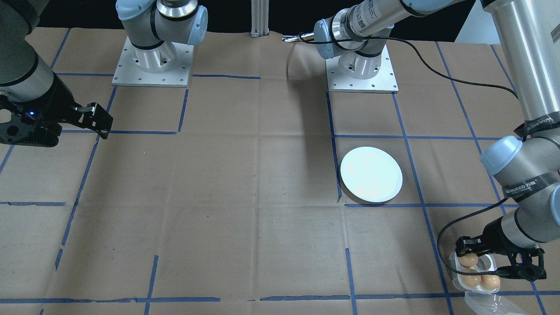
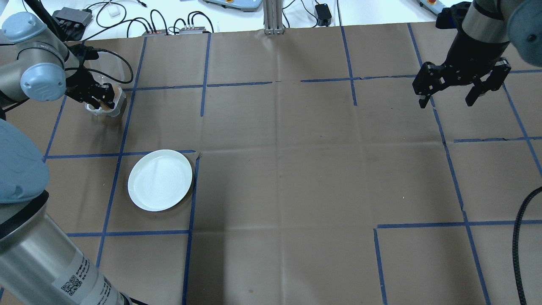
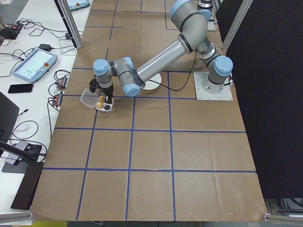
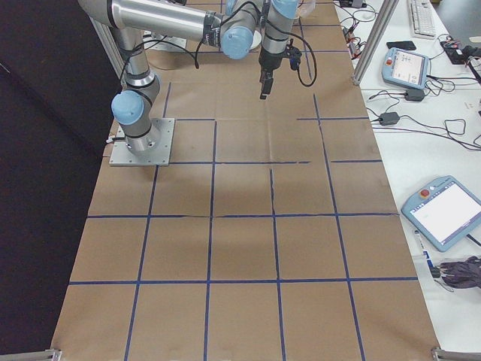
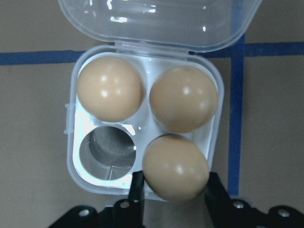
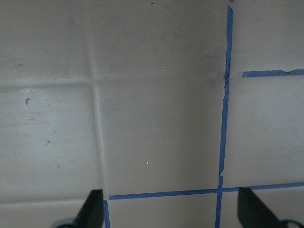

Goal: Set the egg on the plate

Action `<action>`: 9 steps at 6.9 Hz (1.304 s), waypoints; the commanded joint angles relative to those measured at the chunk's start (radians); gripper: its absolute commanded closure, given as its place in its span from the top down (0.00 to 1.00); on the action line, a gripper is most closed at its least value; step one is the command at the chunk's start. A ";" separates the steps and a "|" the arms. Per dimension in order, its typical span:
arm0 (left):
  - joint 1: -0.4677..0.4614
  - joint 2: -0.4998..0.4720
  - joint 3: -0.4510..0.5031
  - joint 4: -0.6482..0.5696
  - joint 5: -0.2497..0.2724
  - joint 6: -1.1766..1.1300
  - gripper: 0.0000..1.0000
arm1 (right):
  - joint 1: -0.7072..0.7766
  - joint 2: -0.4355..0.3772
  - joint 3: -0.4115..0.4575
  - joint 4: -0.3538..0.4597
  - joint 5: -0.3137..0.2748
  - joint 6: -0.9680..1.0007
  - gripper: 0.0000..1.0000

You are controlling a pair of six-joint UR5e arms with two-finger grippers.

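We see a table (image 2: 296, 178) covered in brown paper with a grid of blue tape. The plate (image 2: 160, 179), bare and glossy white, lies at about eight o'clock from the table's centre in the overhead view, near the left arm's work area, presumably so that the carry is short.

At about eleven o'clock from the plate sits the egg tray (image 5: 142, 137), its clear lid (image 5: 156, 21) folded back. Three of its four hollows hold eggs; the hollow at seven o'clock in the left wrist view is empty.

The left gripper (image 5: 173, 190) has its fingers set either side of the egg (image 5: 175, 167) at five o'clock in the tray, touching or nearly so; we judge the grasp to be closing, the egg not yet lifted.

The right gripper (image 2: 461, 87) hangs spread wide with nothing between its fingers, well apart from tray and plate.
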 commanded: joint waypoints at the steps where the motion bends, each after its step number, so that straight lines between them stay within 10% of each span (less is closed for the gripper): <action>1: 0.000 0.035 0.005 -0.020 0.002 0.000 0.00 | 0.000 0.000 0.000 0.000 -0.001 0.000 1.00; 9: -0.265 0.382 -0.314 -0.145 -0.006 -0.426 0.00 | 0.000 0.000 0.000 0.000 -0.001 0.000 1.00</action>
